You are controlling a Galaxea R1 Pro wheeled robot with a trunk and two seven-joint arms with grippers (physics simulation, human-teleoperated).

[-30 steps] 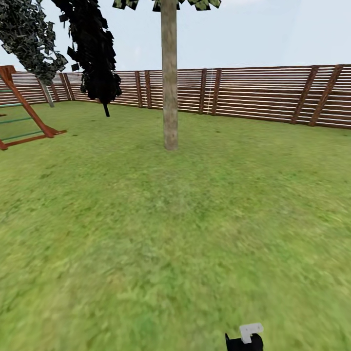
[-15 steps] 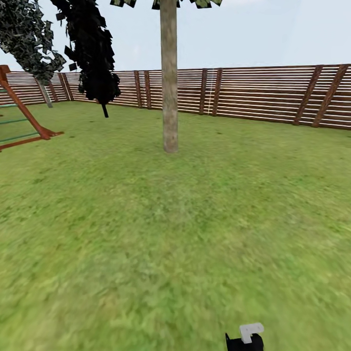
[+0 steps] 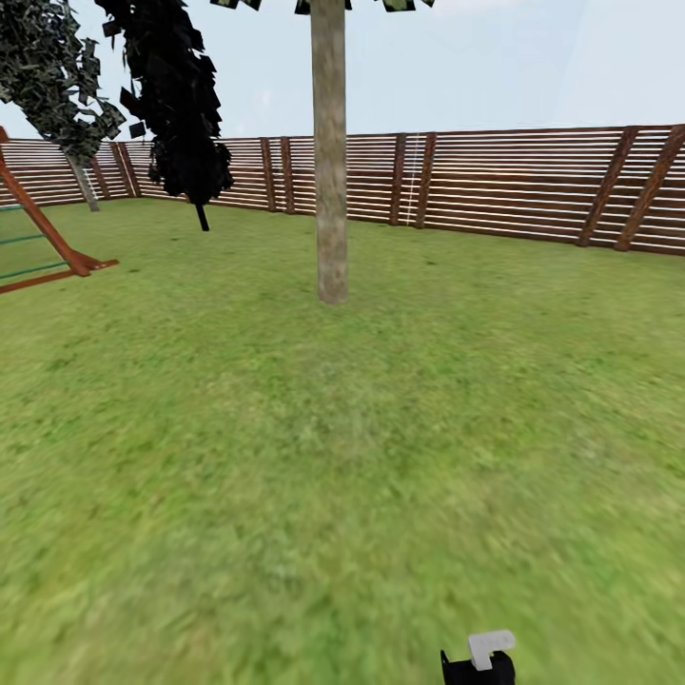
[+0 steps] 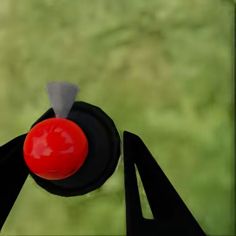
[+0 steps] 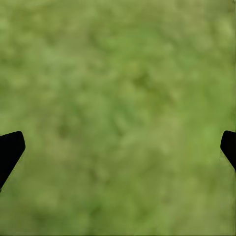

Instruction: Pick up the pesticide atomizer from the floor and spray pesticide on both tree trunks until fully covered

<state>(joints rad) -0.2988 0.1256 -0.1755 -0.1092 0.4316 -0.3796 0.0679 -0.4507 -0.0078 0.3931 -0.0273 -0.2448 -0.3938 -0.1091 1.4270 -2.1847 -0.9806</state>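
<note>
Left gripper (image 4: pixel 73 162) fingers clamped on atomizer (image 4: pixel 73 150); right gripper (image 5: pixel 118 147) fingers apart over lawn (image 3: pixel 381 428). Trunk (image 3: pixel 330 162) near middle of lawn; drive close, aim nozzle squarely.

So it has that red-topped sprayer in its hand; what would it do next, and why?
Probably roll on toward the tree trunk. The pesticide atomizer sits between the left gripper's fingers, apparently gripped, but a wide stretch of lawn separates the robot from the trunk, likely too far for spray to land.
</note>
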